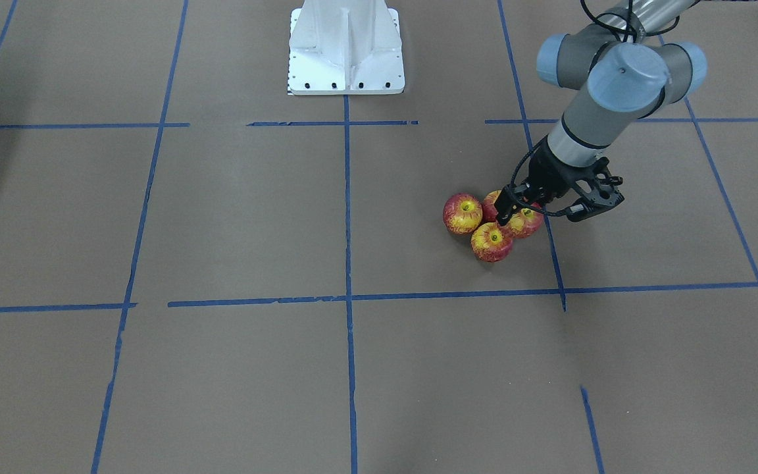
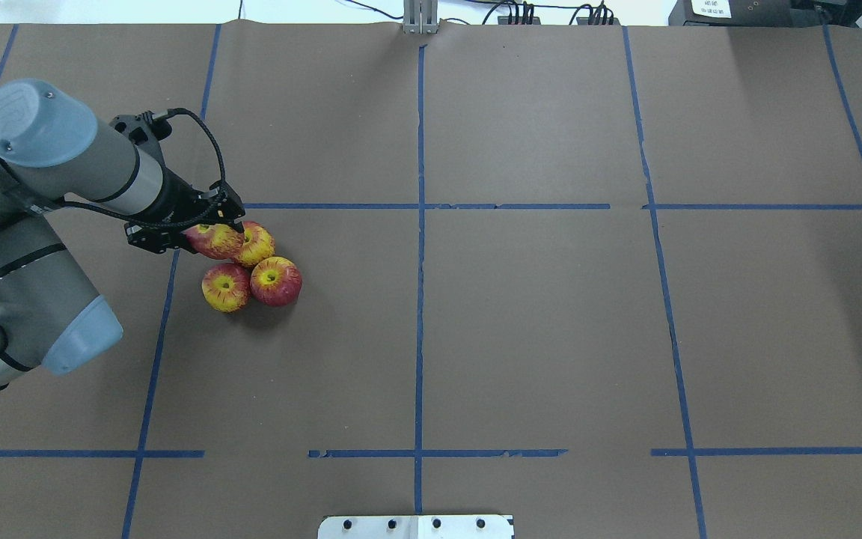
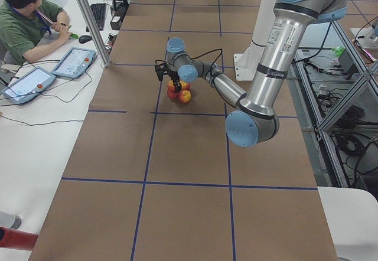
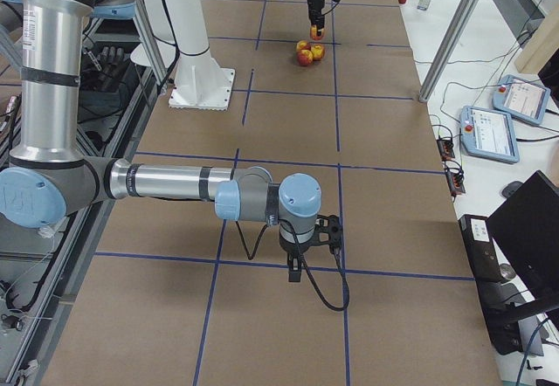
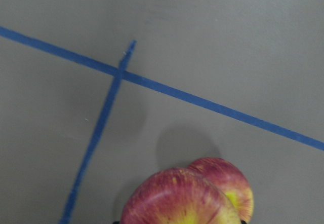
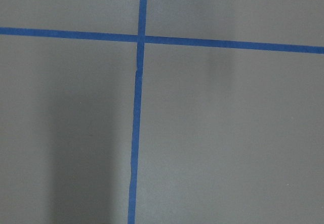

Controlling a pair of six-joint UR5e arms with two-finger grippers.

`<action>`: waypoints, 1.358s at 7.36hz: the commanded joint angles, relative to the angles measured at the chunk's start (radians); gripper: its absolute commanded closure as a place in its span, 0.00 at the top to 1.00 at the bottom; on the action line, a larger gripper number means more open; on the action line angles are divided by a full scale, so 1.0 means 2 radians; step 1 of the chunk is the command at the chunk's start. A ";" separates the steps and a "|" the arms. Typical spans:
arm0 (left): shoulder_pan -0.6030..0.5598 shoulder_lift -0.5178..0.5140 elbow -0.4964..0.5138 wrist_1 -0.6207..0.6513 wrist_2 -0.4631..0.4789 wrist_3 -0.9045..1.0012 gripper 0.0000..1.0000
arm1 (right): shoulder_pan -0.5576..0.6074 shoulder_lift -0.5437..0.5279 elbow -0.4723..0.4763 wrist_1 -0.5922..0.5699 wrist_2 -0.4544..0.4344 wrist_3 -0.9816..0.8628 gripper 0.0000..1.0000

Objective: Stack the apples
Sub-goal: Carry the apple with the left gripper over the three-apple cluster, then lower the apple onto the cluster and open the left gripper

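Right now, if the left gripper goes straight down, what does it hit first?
Likely the cluster of three apples: the left gripper points down with the fourth apple in its grip, over them. That held apple would touch first; gap and offset unclear.

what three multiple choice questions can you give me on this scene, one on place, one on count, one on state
1. In the overhead view, where are the apples? A left half B right half C far edge
2. How many apples are there? A two B four C six
3. What is the left tool doing? A open and empty B shut on an apple C out of view
Answers: 1 A, they cluster at that view's left. 2 B, three sit on the table and one is in the tool. 3 B, the right side view shows that apple raised over the others.
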 commanded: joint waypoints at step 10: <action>0.026 -0.001 -0.008 0.001 0.017 -0.030 0.09 | 0.000 0.000 0.000 0.000 0.000 0.000 1.00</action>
